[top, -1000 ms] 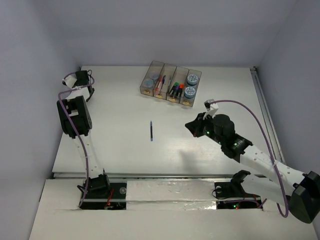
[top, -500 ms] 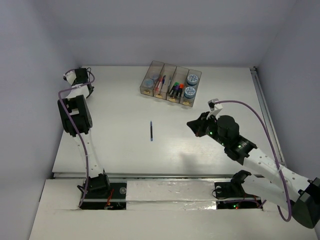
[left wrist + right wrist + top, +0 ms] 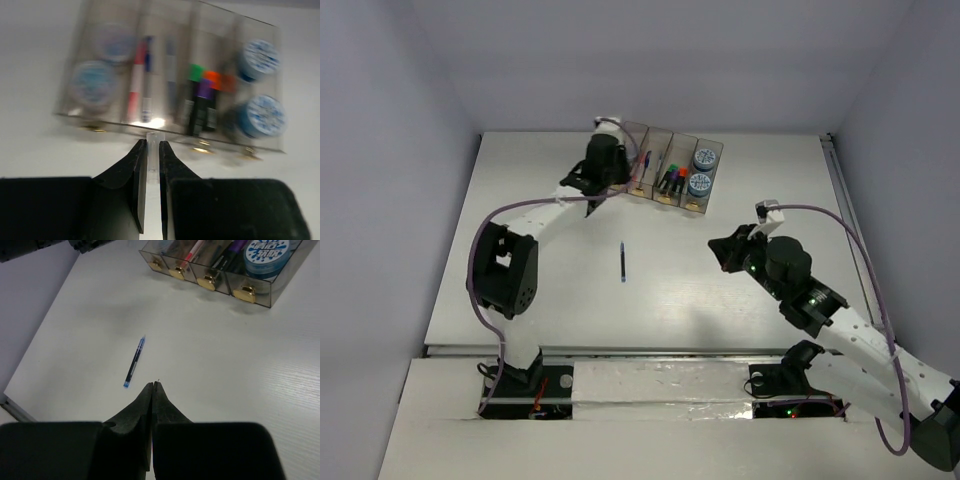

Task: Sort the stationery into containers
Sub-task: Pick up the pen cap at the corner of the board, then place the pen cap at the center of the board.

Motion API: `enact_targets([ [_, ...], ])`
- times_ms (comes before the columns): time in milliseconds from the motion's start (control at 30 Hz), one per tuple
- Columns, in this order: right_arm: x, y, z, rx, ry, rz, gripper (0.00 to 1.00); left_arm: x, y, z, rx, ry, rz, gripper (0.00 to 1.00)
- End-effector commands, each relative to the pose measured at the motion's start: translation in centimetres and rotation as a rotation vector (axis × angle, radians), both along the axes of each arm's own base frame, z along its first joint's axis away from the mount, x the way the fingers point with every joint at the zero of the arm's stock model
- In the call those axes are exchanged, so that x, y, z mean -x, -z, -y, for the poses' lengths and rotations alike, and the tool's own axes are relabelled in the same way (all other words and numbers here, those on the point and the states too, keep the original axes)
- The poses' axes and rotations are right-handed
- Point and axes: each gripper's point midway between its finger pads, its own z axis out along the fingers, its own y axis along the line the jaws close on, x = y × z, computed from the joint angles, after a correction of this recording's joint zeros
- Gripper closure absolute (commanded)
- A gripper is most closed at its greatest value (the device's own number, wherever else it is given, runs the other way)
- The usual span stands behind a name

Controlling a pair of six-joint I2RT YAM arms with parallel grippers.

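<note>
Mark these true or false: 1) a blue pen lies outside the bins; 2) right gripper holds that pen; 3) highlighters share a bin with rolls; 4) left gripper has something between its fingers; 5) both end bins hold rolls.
1. True. The blue pen lies on the table, apart from the containers.
2. False. The right gripper is shut on nothing, clear of the pen.
3. False. The highlighters have their own bin, beside the rolls.
4. True. The left gripper pinches a thin pale item, close to the containers.
5. True. Two rolls in each end bin.
</note>
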Motion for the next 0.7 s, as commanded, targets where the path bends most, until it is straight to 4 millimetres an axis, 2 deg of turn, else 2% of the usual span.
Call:
enact_targets([
  [0, -0.2, -2.4, 1.8, -0.016, 0.086, 0.043, 0.97, 2.6, -1.6, 6.4, -0.015, 0.226, 0.07, 1.0],
  [33, 0.0, -2.4, 2.2, -0.011, 0.098, 0.041, 0.97, 2.8, -2.5, 8.0, -0.021, 0.259, 0.085, 1.0],
  [67, 0.0, -2.9, 2.9, -0.015, 0.133, 0.055, 0.97, 3.5, -1.0, 9.5, -0.048, 0.295, 0.048, 1.0],
  [100, 0.1, -2.7, 3.5, -0.004, 0.153, 0.048, 0.97, 5.0, -0.8, 12.5, -0.059, 0.375, 0.048, 1.0],
  [133, 0.1, -2.7, 3.8, 0.0, 0.169, 0.048, 0.97, 5.3, -0.5, 14.2, -0.076, 0.406, 0.046, 1.0],
  [200, 0.1, -2.8, 4.8, 0.009, 0.211, 0.051, 0.97, 6.6, 0.8, 16.3, -0.133, 0.46, 0.021, 1.0],
  [233, 0.2, -2.5, 5.1, 0.02, 0.22, 0.042, 0.97, 7.6, 2.1, 18.1, -0.16, 0.495, -0.01, 1.0],
  [267, 0.1, -2.3, 5.4, 0.026, 0.237, 0.036, 0.97, 7.9, 2.7, 18.8, -0.172, 0.498, -0.022, 1.0],
  [367, 0.2, -1.5, 5.8, 0.037, 0.253, 0.02, 0.97, 9.3, 6.1, 18.9, -0.224, 0.468, -0.121, 1.0],
  [500, 0.2, -0.6, 5.7, 0.046, 0.252, 0.005, 0.96, 11.0, 9.0, 17.5, -0.15, 0.357, -0.234, 1.0],
  [533, 0.1, -0.3, 5.6, 0.053, 0.252, -0.001, 0.96, 11.8, 10.4, 16.9, -0.15, 0.337, -0.275, 1.0],
  [667, -0.3, 1.1, 4.7, 0.08, 0.225, -0.039, 0.96, 13.5, 13.3, 16.0, -0.115, 0.299, -0.347, 1.0],
])
